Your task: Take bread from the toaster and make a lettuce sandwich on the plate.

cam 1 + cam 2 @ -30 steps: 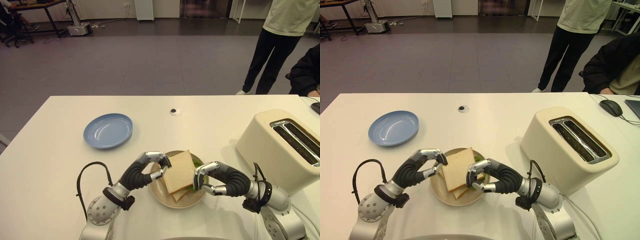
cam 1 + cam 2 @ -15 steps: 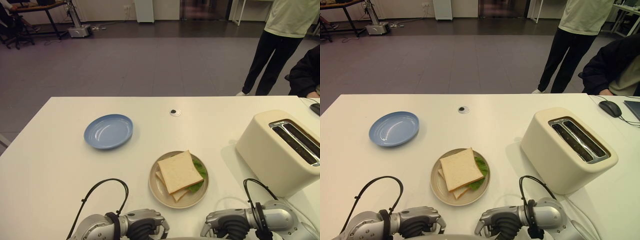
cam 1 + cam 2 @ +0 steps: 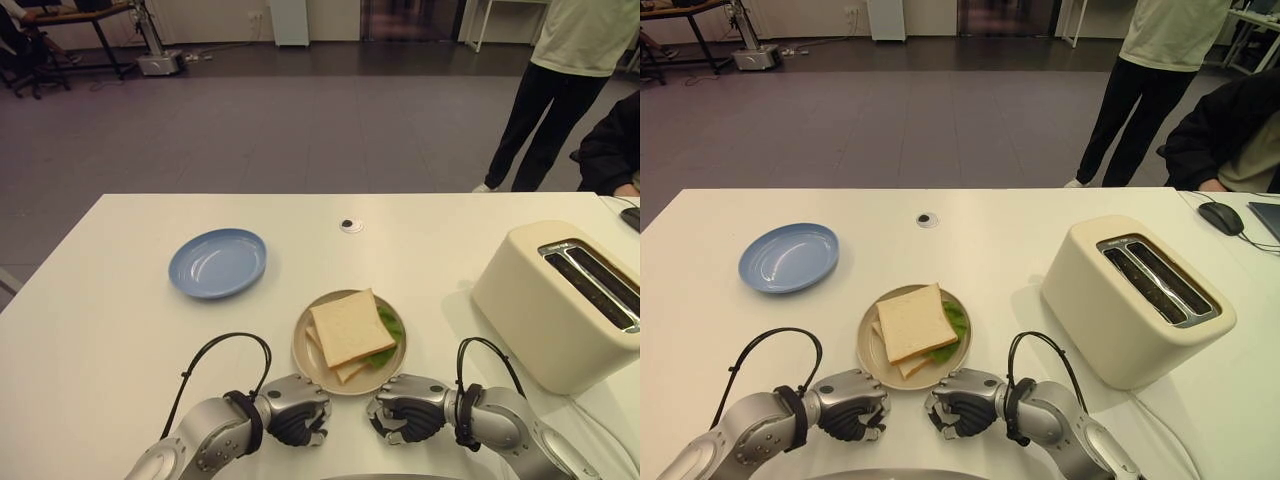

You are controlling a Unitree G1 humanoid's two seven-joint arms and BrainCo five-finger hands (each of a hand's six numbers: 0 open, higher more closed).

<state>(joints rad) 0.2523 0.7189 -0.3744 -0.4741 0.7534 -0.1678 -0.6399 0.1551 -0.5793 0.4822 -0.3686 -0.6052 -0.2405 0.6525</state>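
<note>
- the tan plate (image 3: 299, 352) sits near the front middle of the desk (image 3: 120, 330) and holds the sandwich: a top bread slice (image 3: 350, 328), lettuce (image 3: 389, 325) peeking out on its right side, and a lower slice (image 3: 347, 373) showing at the front corner.
- the blue plate (image 3: 217, 263) lies flat to the left and further back, well apart from the tan plate, its glossy inside showing.
- the toaster (image 3: 545, 310) stands by the desk's right edge, its two dark slots (image 3: 595, 285) facing up; what is in them cannot be told.
- the left hand (image 3: 295, 422) lies at the front edge, just before the tan plate's left front rim, fingers curled into a fist around nothing.
- the right hand (image 3: 405, 420) lies beside it, just before the plate's right front rim, likewise curled and holding nothing.
- both hands touch the plate but not the sandwich.
- a small round fitting (image 3: 349, 224) sits in the desk toward the far edge.
- bare desk stretches along the left side and between the two plates and the toaster.
</note>
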